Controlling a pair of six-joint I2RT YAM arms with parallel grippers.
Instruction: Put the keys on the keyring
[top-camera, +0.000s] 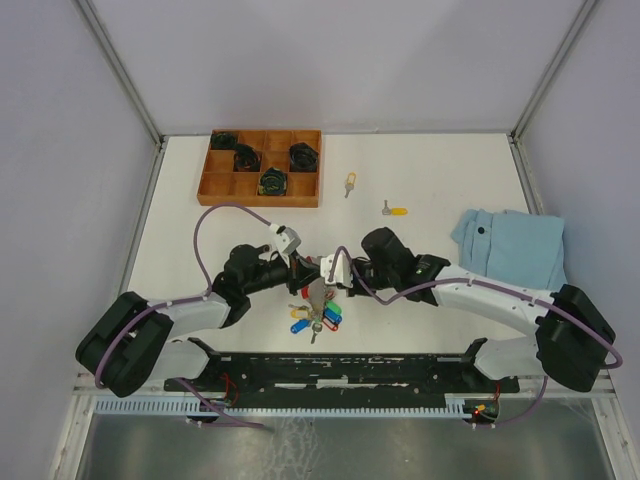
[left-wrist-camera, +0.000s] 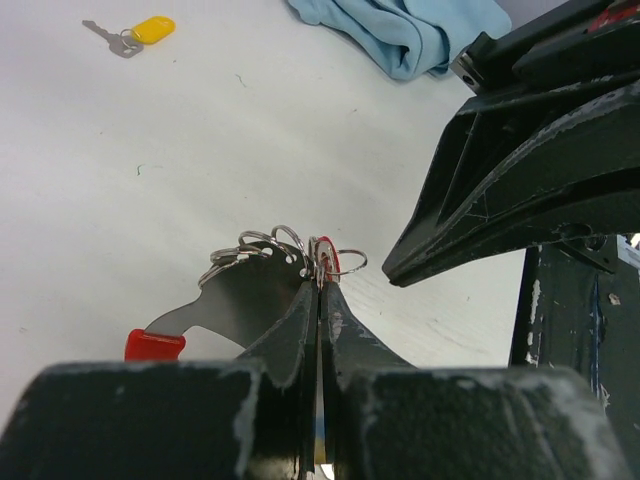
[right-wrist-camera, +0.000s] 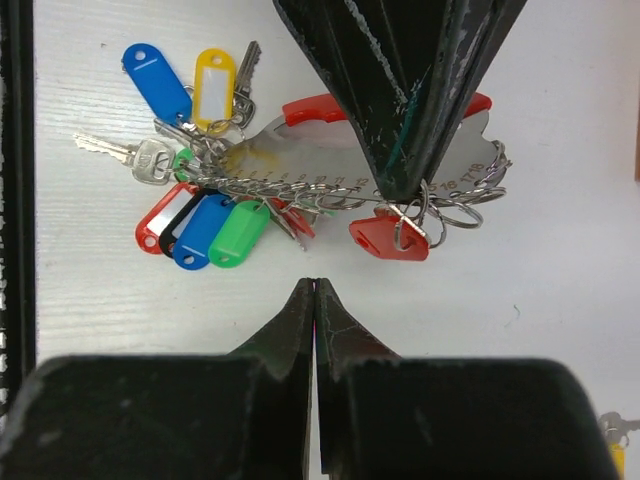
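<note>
We find bare surface upper right. A tray blocks upper left, a cloth right, the keyring lower centre.

1. Bright, even, diffuse light fills the white desk; shadows are soft and faint.
2. In both wrist views the near fingers look dark and blurred.
3. The keyring is sharp, its metal glinting mildly.

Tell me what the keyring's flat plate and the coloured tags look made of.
The plate looks like brushed metal: grey, dull sheen, stamped numbers, punched holes. The tags look like glossy moulded plastic: saturated colours, soft highlights.
</note>
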